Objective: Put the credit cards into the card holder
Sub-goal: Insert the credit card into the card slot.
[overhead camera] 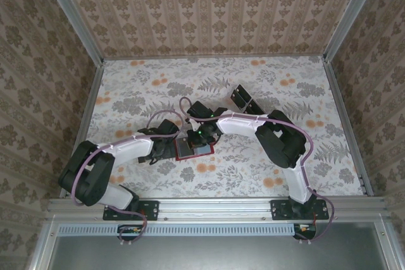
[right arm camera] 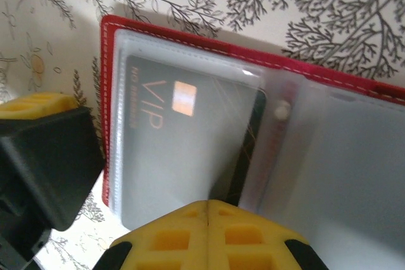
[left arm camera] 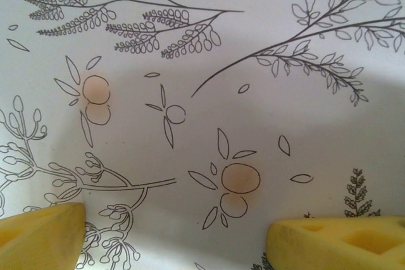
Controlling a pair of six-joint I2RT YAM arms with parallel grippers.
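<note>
One credit card (right arm camera: 183, 150) mostly sleeved in the unfolded card holder (right arm camera: 190, 37), lying at 12 o'clock from the right gripper (right arm camera: 209, 210): fingers pressed together, nothing visibly pinched. Long axis roughly 12-to-6, one long edge uncovered toward 3. Overhead, at the holder's 9 o'clock, left gripper (left arm camera: 174, 235), spread wide, empty.
</note>
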